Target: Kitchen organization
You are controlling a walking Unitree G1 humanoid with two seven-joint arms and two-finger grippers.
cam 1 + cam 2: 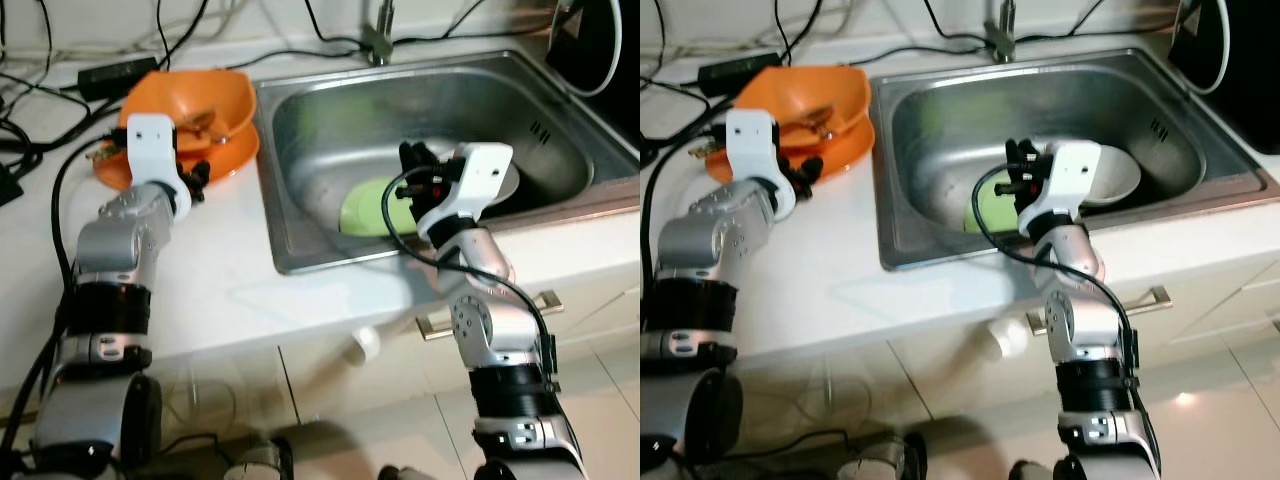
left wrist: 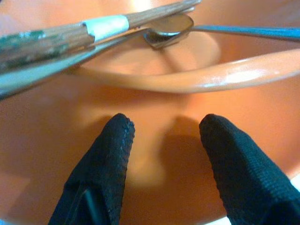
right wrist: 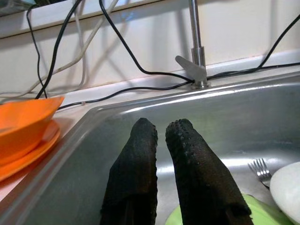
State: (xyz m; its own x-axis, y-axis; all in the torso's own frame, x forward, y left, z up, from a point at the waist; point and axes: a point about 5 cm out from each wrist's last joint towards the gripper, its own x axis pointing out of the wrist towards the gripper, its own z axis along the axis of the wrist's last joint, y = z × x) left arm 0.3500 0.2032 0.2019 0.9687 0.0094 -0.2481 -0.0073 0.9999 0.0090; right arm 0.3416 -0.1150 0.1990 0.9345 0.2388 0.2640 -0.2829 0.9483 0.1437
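A: Left gripper [image 2: 161, 140] spread wide, right up against the orange bowl [image 1: 196, 104] on the far left of the white counter [image 1: 220, 270]. Holding nothing

B: Right gripper [image 3: 161, 136] pressed nearly together, up over the sink [image 1: 330, 120], pinching nothing. Under it a green plate [image 1: 365, 205], with a white bowl [image 1: 1118, 178] just to the right and a fork [image 3: 258, 169] beside that

A: Could tip the orange bowl. Chopsticks [image 2: 61, 33] and a spoon [image 2: 168, 26] resting loose across the top. Might slide off with one bump

B: Could also catch the black cable [image 1: 395, 225] by the right wrist on the sink edge

A: More black wires [image 1: 25, 120] along the far wall by the tap [image 3: 197, 56]. Shiny steel sink, smooth counter, pale floor tiles [image 1: 600, 380] down below
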